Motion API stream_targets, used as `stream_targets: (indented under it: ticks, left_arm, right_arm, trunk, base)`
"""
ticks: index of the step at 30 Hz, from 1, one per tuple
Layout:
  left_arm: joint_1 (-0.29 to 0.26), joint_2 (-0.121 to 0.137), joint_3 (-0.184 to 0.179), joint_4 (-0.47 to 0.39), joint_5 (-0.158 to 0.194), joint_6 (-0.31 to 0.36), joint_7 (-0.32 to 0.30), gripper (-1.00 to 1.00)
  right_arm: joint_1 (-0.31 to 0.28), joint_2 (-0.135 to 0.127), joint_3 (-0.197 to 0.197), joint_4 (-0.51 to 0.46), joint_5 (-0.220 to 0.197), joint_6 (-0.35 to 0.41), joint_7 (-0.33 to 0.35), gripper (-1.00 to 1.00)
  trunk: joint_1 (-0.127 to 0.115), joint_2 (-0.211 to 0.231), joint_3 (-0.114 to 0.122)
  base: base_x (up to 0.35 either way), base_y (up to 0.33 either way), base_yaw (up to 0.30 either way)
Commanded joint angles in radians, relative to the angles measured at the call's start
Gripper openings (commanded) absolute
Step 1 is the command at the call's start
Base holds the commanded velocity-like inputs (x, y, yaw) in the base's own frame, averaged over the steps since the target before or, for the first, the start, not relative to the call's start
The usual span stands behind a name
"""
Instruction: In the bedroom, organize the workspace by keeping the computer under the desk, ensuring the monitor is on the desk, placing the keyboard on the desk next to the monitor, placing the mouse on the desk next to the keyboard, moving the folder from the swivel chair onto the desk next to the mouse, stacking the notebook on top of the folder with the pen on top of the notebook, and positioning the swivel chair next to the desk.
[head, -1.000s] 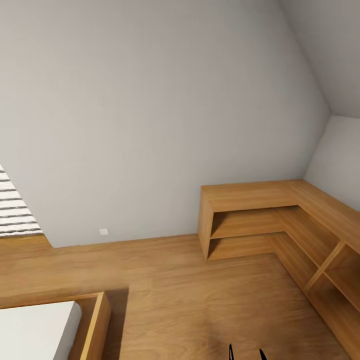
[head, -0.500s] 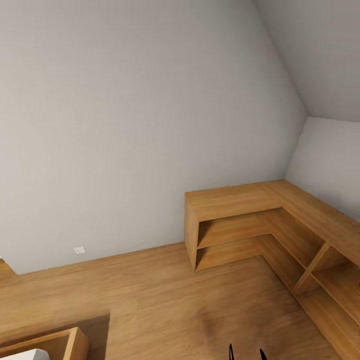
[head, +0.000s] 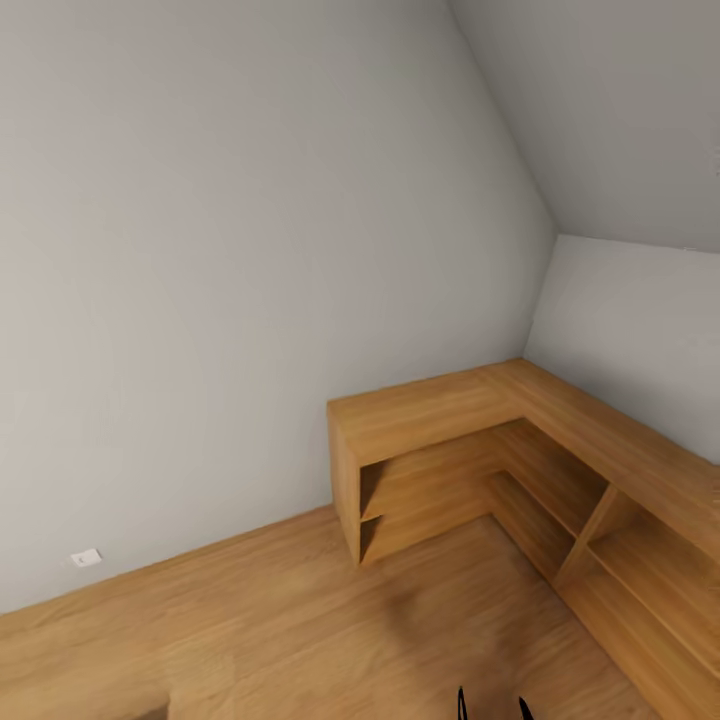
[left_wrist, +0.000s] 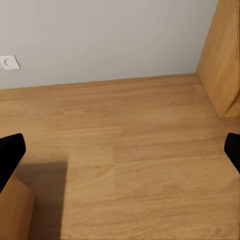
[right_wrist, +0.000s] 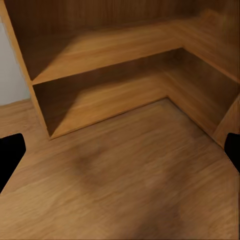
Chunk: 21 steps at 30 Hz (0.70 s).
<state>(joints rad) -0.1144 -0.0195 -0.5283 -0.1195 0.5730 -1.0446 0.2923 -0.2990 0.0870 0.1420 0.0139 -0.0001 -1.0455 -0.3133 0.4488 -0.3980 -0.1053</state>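
Both tools open over bare bedroom floor.
Left tool (left_wrist: 120, 150) and right tool (right_wrist: 120, 150) have their dark fingertips spread wide at the frame edges, holding nothing. In the head view, a light-wood corner shelf unit (head: 520, 440) fills the lower right, a wall socket (head: 87, 557) sits lower left, and the wood floor (head: 300, 620) lies below.

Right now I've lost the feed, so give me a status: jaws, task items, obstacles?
Both jaws open, empty. Facing corner wooden shelf unit, bare wood floor ahead, wall outlet low on wall. Shelf unit close ahead on the right.
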Motion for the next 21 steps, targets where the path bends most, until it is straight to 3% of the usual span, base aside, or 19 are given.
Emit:
stream_targets:
  ticks: [1,9,21]
  left_arm:
    - [-0.001,0.000,-0.009,0.000,0.004,-0.003,0.007,1.00]
    - [-0.001,0.001,-0.009,0.000,0.004,-0.003,0.007,1.00]
    - [-0.001,0.000,-0.008,0.000,0.004,-0.003,0.005,1.00]
  right_arm:
    - [-0.001,0.000,0.008,0.001,0.000,-0.002,-0.009,1.00]
    - [-0.001,0.000,0.009,0.002,0.000,-0.002,-0.009,1.00]
    - [-0.001,0.005,0.008,0.003,-0.001,-0.002,-0.009,1.00]
  trunk:
    - [0.001,-0.002,-0.002]
    - [0.001,-0.002,-0.002]
    - [0.001,-0.002,-0.006]
  base:
    - [0.328,0.000,-0.297]
    - [0.328,0.029,-0.299]
    - [0.262,0.185,-0.297]
